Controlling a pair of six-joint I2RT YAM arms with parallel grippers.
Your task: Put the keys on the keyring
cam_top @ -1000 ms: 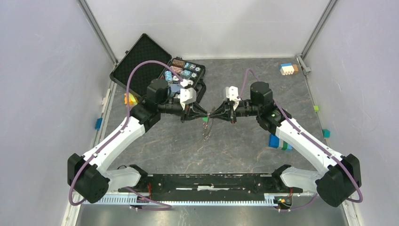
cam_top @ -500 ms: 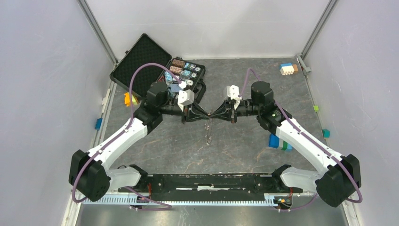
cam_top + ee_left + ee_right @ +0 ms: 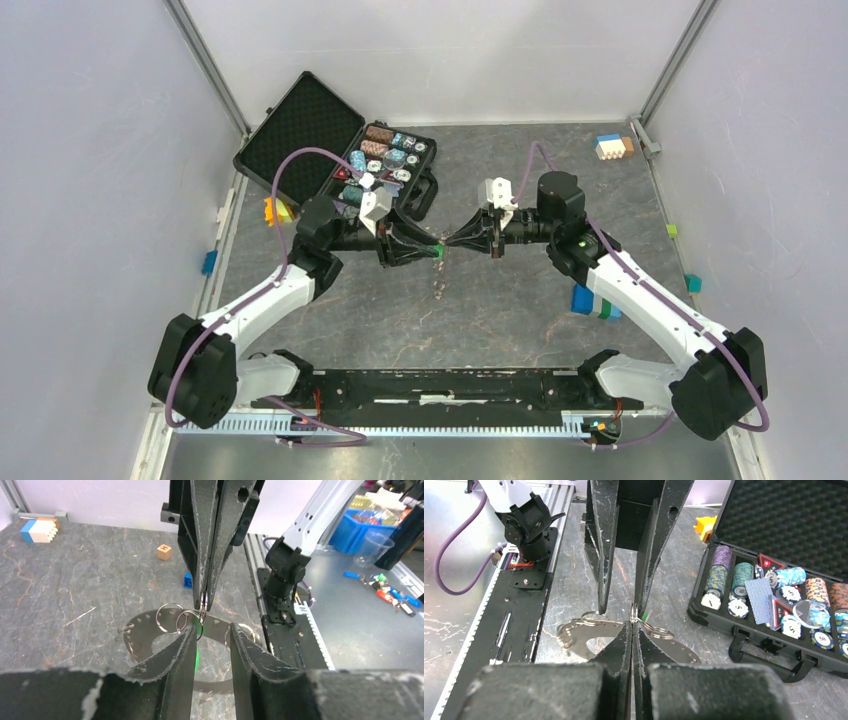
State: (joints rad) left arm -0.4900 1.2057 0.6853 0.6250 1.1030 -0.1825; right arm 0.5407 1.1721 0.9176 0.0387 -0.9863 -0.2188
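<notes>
**Green key in open jaws, loop pinched opposite**

Judging by the layout, the step in hand is threading the green key (image 3: 196, 654) onto a loop of the keyring (image 3: 136, 635). To do it well, the left gripper (image 3: 213, 630) first needs a firm pinch on the key's head, leaving its hole free. It should then bring that hole to the split end of the loop and slide along the coil, not push straight in. The moves should be small, because the hanging metal is likely to swing and twist the loop off line.

The two arms meet tip to tip over the middle of the table (image 3: 75, 580). The right gripper (image 3: 203, 597) has its jaws fully closed on a small wire loop (image 3: 202, 611), and the flat grey band of the keyring hangs beneath it with further loops. The left gripper's fingers stand apart with a clear gap. The green key sits in that gap against the inner face of one finger, just below the pinched loop and not clamped. Whether it is already hooked on, I cannot tell.
</notes>
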